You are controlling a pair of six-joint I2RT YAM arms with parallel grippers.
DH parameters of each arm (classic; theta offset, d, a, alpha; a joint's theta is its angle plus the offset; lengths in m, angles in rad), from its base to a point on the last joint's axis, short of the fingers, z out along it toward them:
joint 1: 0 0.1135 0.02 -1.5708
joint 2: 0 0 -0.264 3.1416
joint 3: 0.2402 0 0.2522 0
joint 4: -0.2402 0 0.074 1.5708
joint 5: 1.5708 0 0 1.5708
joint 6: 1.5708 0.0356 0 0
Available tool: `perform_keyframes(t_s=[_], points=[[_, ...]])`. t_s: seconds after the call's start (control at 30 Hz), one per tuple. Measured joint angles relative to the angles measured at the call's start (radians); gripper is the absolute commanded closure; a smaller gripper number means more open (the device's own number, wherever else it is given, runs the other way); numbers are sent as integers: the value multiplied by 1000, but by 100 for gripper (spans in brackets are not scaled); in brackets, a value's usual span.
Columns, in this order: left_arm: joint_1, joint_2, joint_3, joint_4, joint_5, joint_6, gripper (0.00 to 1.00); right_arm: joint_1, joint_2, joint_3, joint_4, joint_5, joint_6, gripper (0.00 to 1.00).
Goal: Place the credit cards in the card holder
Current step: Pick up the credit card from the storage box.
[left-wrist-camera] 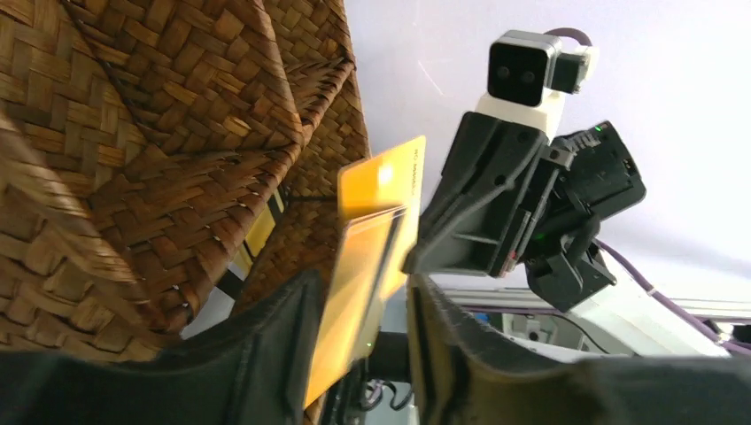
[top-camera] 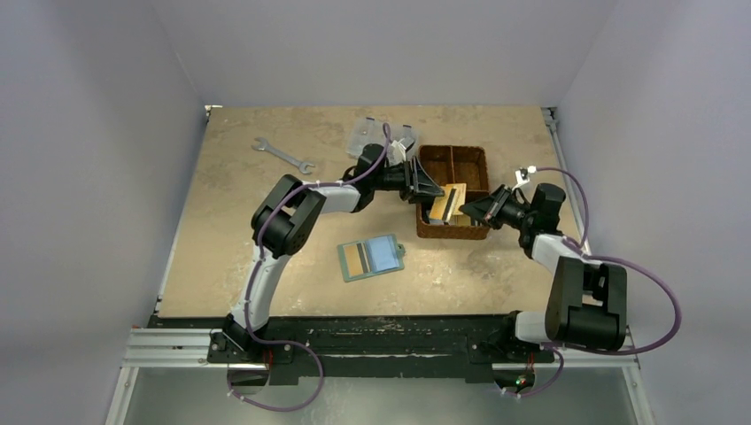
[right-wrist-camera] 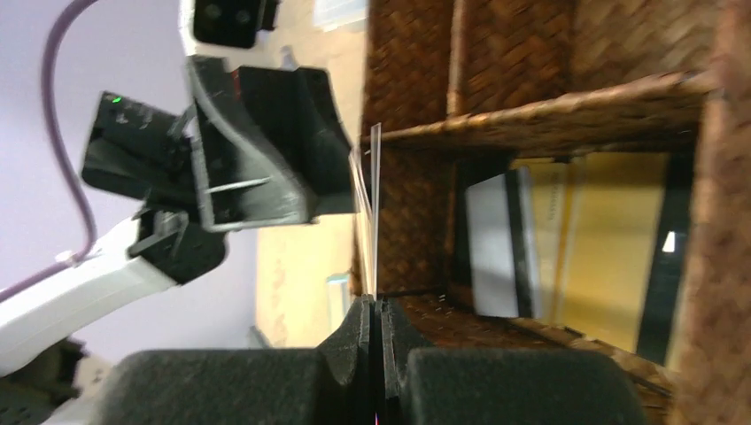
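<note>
An orange-gold credit card (top-camera: 445,202) stands on edge above the brown basket, between both grippers. My right gripper (right-wrist-camera: 375,310) is shut on its thin edge (right-wrist-camera: 374,212). My left gripper (left-wrist-camera: 359,345) is open around a second card, one with a dark stripe. That card leans near the left finger (left-wrist-camera: 266,345), and a gap shows at the right finger (left-wrist-camera: 452,345). The card holder (top-camera: 370,257) lies open on the table in front of the basket, with a gold card in one half and a pale blue pocket in the other. A whitish card (right-wrist-camera: 496,248) and a gold card (right-wrist-camera: 611,248) lie in the basket.
The brown woven divided basket (top-camera: 474,159) sits at the back right, under both grippers. A clear plastic box (top-camera: 376,133) stands behind the left arm. A wrench (top-camera: 283,154) lies at the back left.
</note>
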Motion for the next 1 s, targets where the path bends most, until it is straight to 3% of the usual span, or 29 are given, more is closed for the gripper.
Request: perform_keyframes(t_s=[0.2,0.43,0.6,0.7,0.87,1.0], points=[[4,-12,69,-165,-35,112,26,0,-47,98,-269,187,-157,100],[5,-50,130,-384,-100,257,24,0,-153,233,-494,412,-307,100],[3,-98,121,-473,-127,349,24,24,-186,251,-531,395,-355,100],[13,-185,18,-456,-121,375,24,104,-178,240,-479,296,-330,100],[85,-463,-274,-435,-106,396,23,330,-142,231,-386,174,-253,100],[192,-728,-489,-439,-126,399,21,378,-125,172,-238,94,-137,100]])
